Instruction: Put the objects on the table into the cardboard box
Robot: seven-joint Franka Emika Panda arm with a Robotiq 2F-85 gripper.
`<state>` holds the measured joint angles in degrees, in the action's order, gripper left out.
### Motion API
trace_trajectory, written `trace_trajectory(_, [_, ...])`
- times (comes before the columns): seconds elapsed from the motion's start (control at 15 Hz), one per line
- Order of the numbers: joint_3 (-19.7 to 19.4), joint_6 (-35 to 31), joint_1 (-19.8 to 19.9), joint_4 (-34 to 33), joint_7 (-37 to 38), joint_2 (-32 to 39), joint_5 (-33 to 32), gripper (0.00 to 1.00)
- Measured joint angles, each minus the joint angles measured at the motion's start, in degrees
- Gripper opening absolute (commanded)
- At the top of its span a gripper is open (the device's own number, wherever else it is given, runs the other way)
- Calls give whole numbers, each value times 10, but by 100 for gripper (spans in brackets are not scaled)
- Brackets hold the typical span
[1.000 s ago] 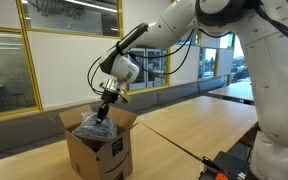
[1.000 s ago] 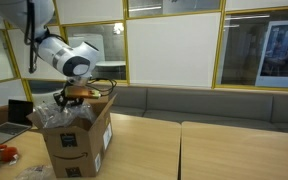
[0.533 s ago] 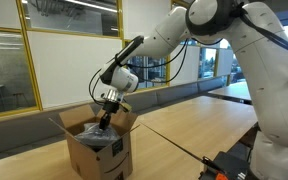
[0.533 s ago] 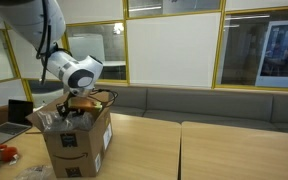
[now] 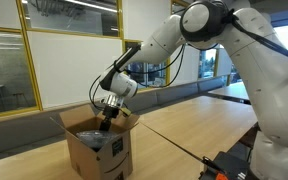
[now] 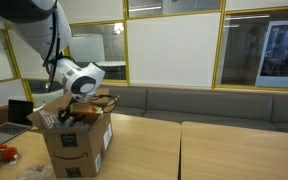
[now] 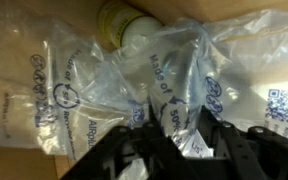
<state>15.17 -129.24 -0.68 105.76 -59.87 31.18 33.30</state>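
Jaws part open at bag (image 7: 224, 70) printed "Made of".

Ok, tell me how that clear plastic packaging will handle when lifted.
Probably floppy: the plastic packaging is creased and bunched at the gripper. Likely light for its bulk, being thin clear film.

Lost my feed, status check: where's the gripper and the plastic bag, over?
Gripper inside open brown cardboard box; jaws part open. Clear blue-printed plastic bag in box, at gripper. Pale round lid beyond bag, not blocking.
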Motion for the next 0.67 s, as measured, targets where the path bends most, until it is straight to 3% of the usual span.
trace_trajectory(0.2, [-1, 0, 0, -3, 7, 6, -5, 97])
trace_trajectory(0.27, [-3, -1, 0, -4, 12, 6, -9, 100])
trace_trajectory(0.67, [-14, -4, 0, -22, 73, -4, -71, 100])
